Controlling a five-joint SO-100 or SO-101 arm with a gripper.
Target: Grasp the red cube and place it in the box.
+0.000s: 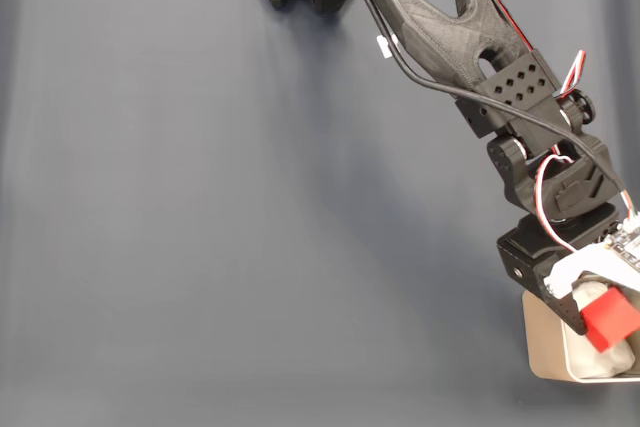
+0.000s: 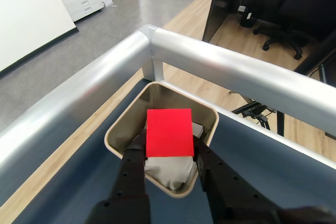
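The red cube (image 1: 610,317) (image 2: 169,132) is between the black fingers of my gripper (image 1: 600,315) (image 2: 168,148), which is opening. It hangs directly over the open top of the beige box (image 1: 545,342) (image 2: 116,129), which sits at the lower right corner of the table in the fixed view. White padding (image 2: 168,170) lies inside the box, below the cube. The cube looks lifted clear of the padding.
The dark blue-grey table surface (image 1: 250,217) stretches wide to the left of the arm. In the wrist view a silver metal rail (image 2: 226,66) runs along the table edge just beyond the box, with the floor and an office chair (image 2: 283,38) behind it.
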